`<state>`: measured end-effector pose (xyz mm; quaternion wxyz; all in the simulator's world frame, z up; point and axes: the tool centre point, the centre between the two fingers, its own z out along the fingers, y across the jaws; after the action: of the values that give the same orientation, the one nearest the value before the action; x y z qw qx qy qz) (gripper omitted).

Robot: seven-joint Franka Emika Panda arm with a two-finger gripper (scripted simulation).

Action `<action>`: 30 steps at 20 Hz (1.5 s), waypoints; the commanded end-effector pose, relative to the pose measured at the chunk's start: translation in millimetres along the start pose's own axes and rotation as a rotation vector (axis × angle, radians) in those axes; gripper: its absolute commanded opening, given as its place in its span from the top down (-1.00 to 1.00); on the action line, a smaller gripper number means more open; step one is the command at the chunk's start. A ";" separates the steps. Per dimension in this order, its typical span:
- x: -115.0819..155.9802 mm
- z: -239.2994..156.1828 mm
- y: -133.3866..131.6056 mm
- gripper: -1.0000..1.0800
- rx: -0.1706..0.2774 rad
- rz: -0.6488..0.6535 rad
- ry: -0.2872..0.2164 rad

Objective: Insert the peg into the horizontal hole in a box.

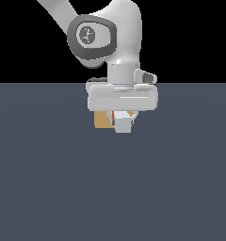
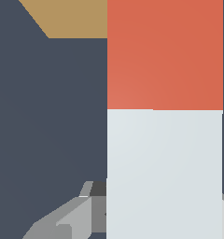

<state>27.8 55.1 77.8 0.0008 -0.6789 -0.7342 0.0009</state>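
In the exterior view my gripper (image 1: 123, 121) hangs just above the floor, shut on the peg (image 1: 123, 125). The peg's pale square end faces the camera, and a sliver of its red-orange part shows behind. The tan box (image 1: 101, 120) stands just behind and toward the exterior view's left of the gripper, partly covered by it. In the wrist view the peg (image 2: 164, 172) fills much of the picture, its red-orange end (image 2: 165, 56) pointing away. A corner of the box (image 2: 72, 18) lies off to one side of that end. A grey finger (image 2: 62, 224) flanks the peg. The hole is hidden.
A flat dark grey-blue floor (image 1: 49, 188) spreads all around the box and gripper. The white arm (image 1: 105, 33) rises above the gripper against a black background.
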 end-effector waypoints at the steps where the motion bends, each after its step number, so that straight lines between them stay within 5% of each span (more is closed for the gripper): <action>1: 4.3 -2.8 2.8 1.00 -0.003 -0.014 0.000; 18: 6.5 -2.2 1.5 1.00 -0.001 -0.012 0.000; 30: 82.1 -3.7 0.0 1.00 -0.004 -0.012 0.000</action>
<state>20.9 128.2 79.5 0.0007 -0.6739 -0.7388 0.0008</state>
